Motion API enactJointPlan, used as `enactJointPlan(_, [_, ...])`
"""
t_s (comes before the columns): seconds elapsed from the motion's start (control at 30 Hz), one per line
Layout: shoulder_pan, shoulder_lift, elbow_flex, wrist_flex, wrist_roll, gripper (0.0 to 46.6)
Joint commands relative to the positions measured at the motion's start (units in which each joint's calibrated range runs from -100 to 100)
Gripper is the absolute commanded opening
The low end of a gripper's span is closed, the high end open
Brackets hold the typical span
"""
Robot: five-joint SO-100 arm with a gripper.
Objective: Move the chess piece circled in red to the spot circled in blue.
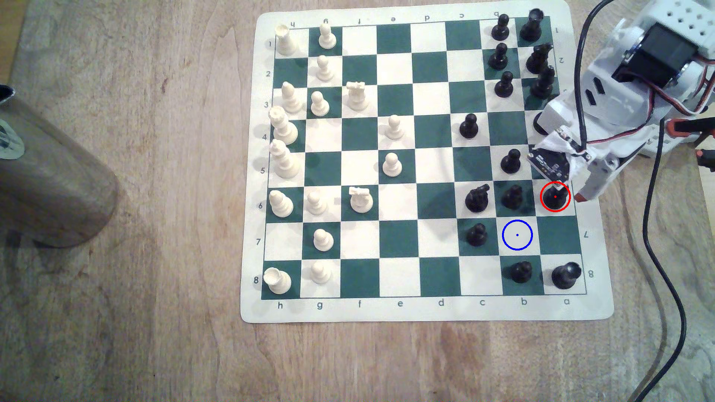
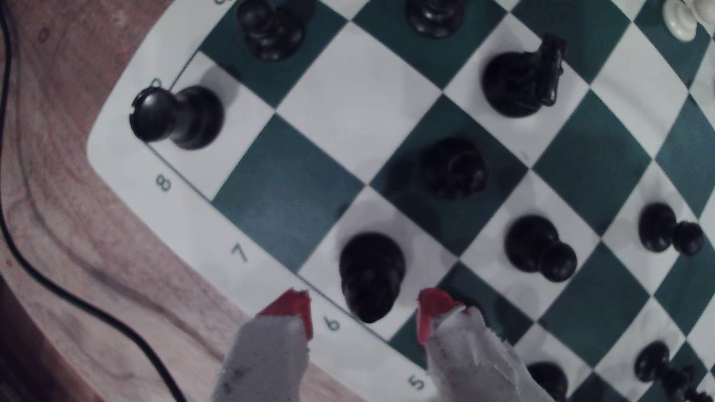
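The chess piece (image 1: 555,196), glossy black and ringed in red, stands on a cream square at the board's edge on the exterior view's right. The spot (image 1: 517,234), a cream square with a blue circle and dot, lies one square diagonally toward the exterior view's lower left and is bare. My gripper (image 1: 568,190) hangs just over the piece from the right. In the wrist view the chess piece (image 2: 371,274) stands between the two red-tipped fingers (image 2: 290,309) of the open gripper (image 2: 363,313), with gaps on both sides. The spot (image 2: 360,104) lies beyond it.
Around the spot stand a black pawn (image 1: 512,196), a black knight (image 1: 478,198), another pawn (image 1: 476,234), a black piece (image 1: 521,271) and a rook (image 1: 565,275). A black cable (image 1: 665,270) runs down the table right of the board (image 1: 425,309). A cylinder (image 1: 46,178) lies far left.
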Motion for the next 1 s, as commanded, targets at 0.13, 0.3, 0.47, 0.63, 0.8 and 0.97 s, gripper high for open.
enactJointPlan(0.13, [-0.7,6.7,-2.3,-3.3,-0.1,13.6])
enactJointPlan(0.3, [-0.7,8.4,-2.3,-4.1,-0.3,13.2])
enactJointPlan(0.47, [-0.8,9.6,-2.4,-4.6,-0.6,12.3])
enactJointPlan(0.63, [-0.9,11.8,-3.0,-6.0,-0.8,12.0])
enactJointPlan(0.8, [-1.0,13.7,-4.0,-7.1,-1.0,12.1])
enactJointPlan(0.97, [-1.0,15.4,-4.8,-8.4,-1.1,11.4])
